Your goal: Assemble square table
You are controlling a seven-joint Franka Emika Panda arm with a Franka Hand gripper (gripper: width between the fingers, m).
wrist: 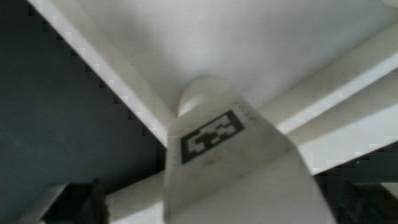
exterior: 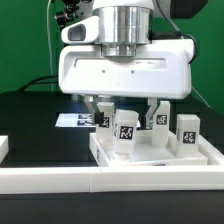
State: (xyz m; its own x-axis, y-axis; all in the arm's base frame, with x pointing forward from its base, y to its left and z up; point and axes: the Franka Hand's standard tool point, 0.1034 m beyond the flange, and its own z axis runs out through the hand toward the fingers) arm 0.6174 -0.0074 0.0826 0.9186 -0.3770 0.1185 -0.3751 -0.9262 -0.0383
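Observation:
The white tabletop (exterior: 150,160), a tray with a raised rim, lies at the front of the black table. Several white tagged leg blocks stand upright on it. My gripper (exterior: 128,112) hangs straight above one leg (exterior: 126,132), open, one finger on each side and neither pressing on it. Further legs (exterior: 187,130) stand toward the exterior view's right. In the wrist view that same leg (wrist: 217,140) rises between my dark fingertips (wrist: 71,202), with the tabletop's rim (wrist: 231,50) behind it. My gripper (wrist: 222,208) holds nothing.
The marker board (exterior: 72,120) lies flat behind the tabletop at the exterior view's left. A long white rail (exterior: 90,185) runs along the front edge, and a white piece (exterior: 4,148) sits at the far left. Black table surface (wrist: 54,120) shows beside the tray.

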